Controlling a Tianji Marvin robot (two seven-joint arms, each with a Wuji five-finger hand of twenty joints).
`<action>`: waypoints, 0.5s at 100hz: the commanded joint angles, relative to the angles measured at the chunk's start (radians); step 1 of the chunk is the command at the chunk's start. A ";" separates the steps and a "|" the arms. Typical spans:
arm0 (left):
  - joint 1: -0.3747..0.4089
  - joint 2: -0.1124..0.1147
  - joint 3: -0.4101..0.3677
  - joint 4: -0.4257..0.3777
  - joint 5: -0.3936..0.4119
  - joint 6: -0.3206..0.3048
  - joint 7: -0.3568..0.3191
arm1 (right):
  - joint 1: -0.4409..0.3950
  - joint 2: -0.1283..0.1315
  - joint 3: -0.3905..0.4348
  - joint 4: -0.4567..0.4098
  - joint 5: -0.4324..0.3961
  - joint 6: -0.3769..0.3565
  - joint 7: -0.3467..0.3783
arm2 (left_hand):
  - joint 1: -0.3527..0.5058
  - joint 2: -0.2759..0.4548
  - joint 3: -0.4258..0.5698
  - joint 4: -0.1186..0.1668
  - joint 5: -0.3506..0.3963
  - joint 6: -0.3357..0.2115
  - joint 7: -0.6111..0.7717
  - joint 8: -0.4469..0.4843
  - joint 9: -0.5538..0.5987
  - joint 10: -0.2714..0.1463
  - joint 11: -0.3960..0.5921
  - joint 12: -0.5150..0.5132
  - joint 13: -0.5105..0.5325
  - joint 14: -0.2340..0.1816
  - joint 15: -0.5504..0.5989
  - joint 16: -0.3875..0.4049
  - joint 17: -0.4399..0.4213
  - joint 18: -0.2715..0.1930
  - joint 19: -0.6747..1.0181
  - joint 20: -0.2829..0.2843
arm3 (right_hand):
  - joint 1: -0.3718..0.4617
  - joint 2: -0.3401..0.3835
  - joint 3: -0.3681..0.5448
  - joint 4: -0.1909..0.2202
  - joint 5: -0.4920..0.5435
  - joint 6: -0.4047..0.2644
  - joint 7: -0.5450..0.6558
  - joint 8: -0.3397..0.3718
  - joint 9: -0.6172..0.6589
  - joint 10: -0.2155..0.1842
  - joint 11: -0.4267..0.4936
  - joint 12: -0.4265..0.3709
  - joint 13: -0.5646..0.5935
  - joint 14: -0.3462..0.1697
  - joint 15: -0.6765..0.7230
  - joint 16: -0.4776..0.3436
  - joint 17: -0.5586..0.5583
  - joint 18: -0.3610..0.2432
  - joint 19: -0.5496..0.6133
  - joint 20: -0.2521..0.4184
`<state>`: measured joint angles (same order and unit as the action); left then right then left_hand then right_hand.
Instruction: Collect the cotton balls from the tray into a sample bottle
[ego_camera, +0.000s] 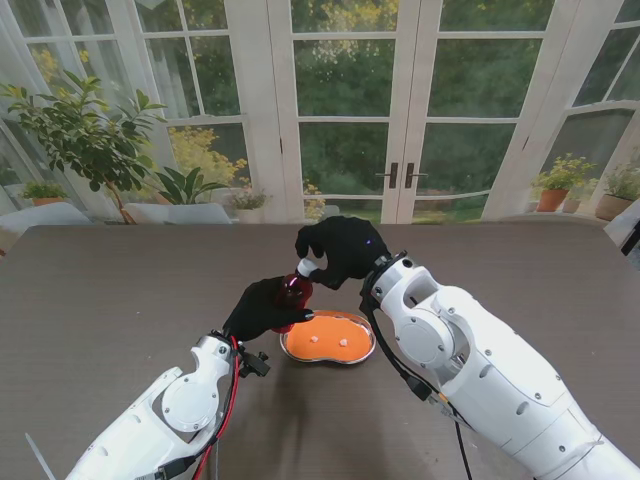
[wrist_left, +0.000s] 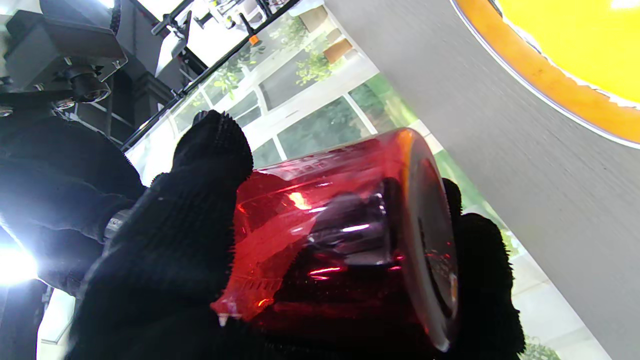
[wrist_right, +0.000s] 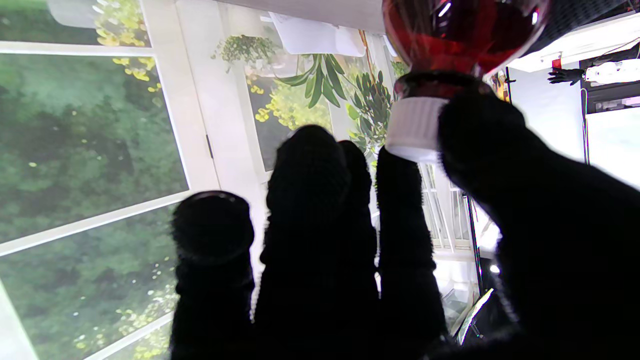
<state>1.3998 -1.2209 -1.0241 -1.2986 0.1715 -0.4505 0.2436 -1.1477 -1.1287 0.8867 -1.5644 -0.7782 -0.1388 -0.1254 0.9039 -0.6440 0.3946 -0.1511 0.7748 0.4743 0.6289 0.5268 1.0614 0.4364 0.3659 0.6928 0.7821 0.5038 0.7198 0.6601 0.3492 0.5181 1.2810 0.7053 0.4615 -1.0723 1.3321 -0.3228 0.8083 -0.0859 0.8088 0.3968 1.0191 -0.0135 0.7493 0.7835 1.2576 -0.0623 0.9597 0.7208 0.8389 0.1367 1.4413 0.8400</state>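
Left hand (ego_camera: 262, 308) holds the red sample bottle (ego_camera: 292, 297) above the worktop (ego_camera: 120, 290), tilted. Right hand (ego_camera: 342, 249) pinches its white cap (ego_camera: 306, 268) with thumb and finger. Two cotton balls (ego_camera: 329, 341) lie in the orange tray (ego_camera: 328, 338), just beside the bottle and nearer to me.

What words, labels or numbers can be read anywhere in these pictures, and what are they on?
None can be read.
Red sample bottle held in the left hand: raised marks along its wall in the left wrist view, too blurred to read.
White cap pinched by the right hand: ribbed only, no text.
Orange tray and table: no writing visible.
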 joint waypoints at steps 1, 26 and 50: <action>0.002 -0.003 -0.001 -0.009 0.000 0.001 -0.020 | -0.006 -0.003 0.002 -0.003 -0.004 -0.007 0.016 | 0.154 0.236 0.135 0.019 0.158 -0.180 0.128 0.000 0.067 -0.070 0.006 0.011 0.017 0.032 0.004 -0.006 -0.044 -0.033 -0.021 -0.006 | -0.033 -0.046 0.068 0.105 -0.044 0.021 -0.026 0.029 -0.033 -0.025 0.003 -0.030 0.034 -0.029 -0.009 0.011 0.002 -0.032 0.023 -0.008; 0.001 -0.003 0.000 -0.010 -0.001 0.003 -0.023 | -0.013 0.011 0.023 -0.030 -0.011 -0.011 0.079 | 0.153 0.237 0.136 0.019 0.158 -0.180 0.127 -0.001 0.067 -0.070 0.005 0.011 0.017 0.032 0.004 -0.005 -0.044 -0.032 -0.021 -0.006 | -0.281 -0.039 0.032 0.076 -0.258 0.144 -0.150 -0.028 -0.183 0.005 -0.043 -0.082 -0.070 -0.003 -0.053 0.005 -0.073 -0.042 -0.012 0.002; 0.001 -0.002 0.001 -0.010 -0.002 0.005 -0.025 | -0.033 0.023 0.055 -0.089 0.013 0.077 0.171 | 0.152 0.237 0.135 0.019 0.158 -0.180 0.126 -0.001 0.066 -0.069 0.004 0.011 0.016 0.032 0.004 -0.005 -0.045 -0.032 -0.022 -0.006 | -0.453 0.395 -0.231 0.096 -0.279 0.152 -0.163 -0.071 -0.212 0.047 -0.046 -0.109 -0.119 0.060 -0.028 0.013 -0.127 -0.011 -0.007 0.059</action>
<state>1.3998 -1.2209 -1.0230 -1.3029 0.1716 -0.4487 0.2383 -1.1738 -1.1111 0.9358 -1.6352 -0.7590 -0.0767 0.0290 0.9039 -0.6440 0.3946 -0.1511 0.7748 0.4743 0.6290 0.5268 1.0614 0.4364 0.3659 0.6928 0.7821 0.5038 0.7197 0.6601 0.3492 0.5181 1.2810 0.7053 0.0644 -0.7901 1.1814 -0.2508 0.5371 0.0639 0.6467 0.3475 0.8235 0.0108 0.7054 0.6790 1.1564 -0.0225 0.9085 0.7208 0.7259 0.1246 1.4257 0.8641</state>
